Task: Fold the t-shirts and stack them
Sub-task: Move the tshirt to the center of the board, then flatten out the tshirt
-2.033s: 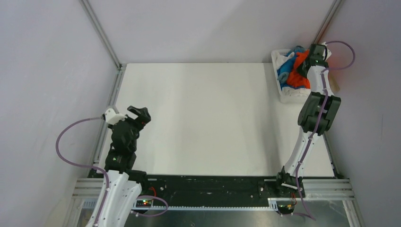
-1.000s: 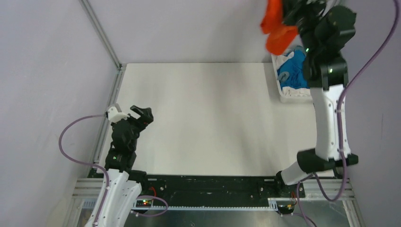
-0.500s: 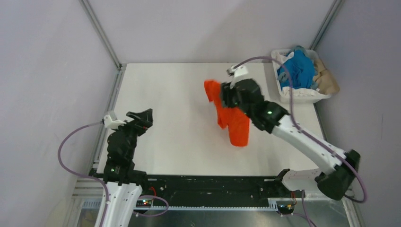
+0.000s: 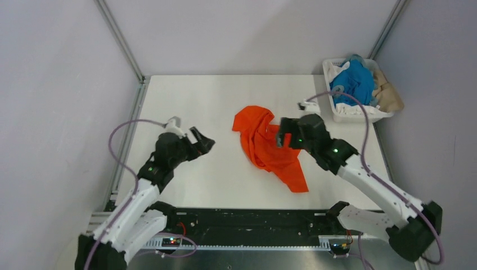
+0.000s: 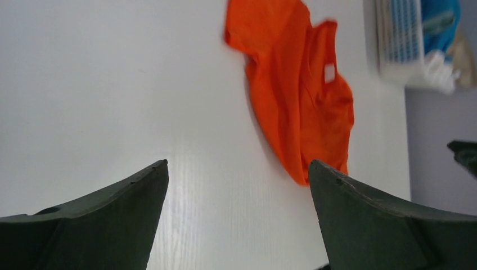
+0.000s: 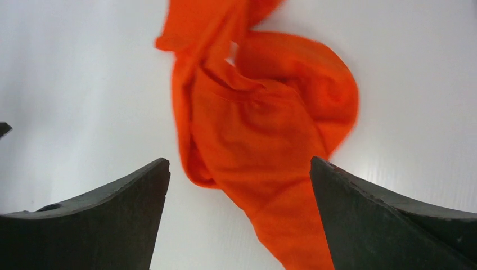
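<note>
The left hand [image 4: 201, 144] and right hand [image 4: 280, 138] are spread, holding nothing. The shirt [image 4: 264, 147] lies bunched on the surface [image 4: 225, 101], so a pinch may catch doubled layers and fold it crooked.

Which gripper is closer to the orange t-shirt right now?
Right. The right gripper hangs open directly over the orange t-shirt, with cloth filling its wrist view. The left gripper, also open, sits off to the shirt's left with bare table between them.

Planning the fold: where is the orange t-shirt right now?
Top view: the orange t-shirt lies crumpled near the middle of the table, beside the open right gripper, apart from the basket in the far right corner.
</note>
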`<state>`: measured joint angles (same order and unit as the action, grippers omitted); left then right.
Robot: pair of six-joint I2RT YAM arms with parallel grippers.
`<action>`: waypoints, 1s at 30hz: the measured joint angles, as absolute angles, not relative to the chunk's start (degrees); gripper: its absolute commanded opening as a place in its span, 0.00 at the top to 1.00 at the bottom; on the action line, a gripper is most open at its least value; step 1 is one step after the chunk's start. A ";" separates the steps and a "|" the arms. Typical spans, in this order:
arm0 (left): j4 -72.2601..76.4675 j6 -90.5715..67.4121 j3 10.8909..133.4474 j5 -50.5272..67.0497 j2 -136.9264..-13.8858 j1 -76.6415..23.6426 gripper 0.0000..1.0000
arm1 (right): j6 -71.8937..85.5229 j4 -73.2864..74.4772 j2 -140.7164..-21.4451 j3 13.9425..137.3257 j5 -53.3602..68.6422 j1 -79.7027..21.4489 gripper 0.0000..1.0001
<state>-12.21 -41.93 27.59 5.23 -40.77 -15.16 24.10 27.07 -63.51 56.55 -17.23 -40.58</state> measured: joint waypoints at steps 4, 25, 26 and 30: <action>-11.66 -38.35 34.70 4.47 -54.78 -25.61 0.02 | 29.10 30.28 -55.51 47.88 -10.02 -30.68 0.05; -11.84 -36.67 77.43 6.09 -114.87 -22.57 0.02 | 39.68 36.99 -58.50 30.50 -4.19 -36.82 0.05; -11.92 -37.15 77.82 6.79 -116.07 -22.68 0.02 | 40.18 36.99 -58.50 30.50 -4.80 -36.97 0.05; -11.31 -39.00 81.06 9.87 -118.24 -23.24 0.03 | 40.97 36.99 -58.48 30.50 -6.26 -37.06 0.05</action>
<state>-11.31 -39.00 81.06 9.87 -118.24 -23.24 40.97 36.99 -58.48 30.50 -6.26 -37.06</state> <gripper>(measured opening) 0.985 0.951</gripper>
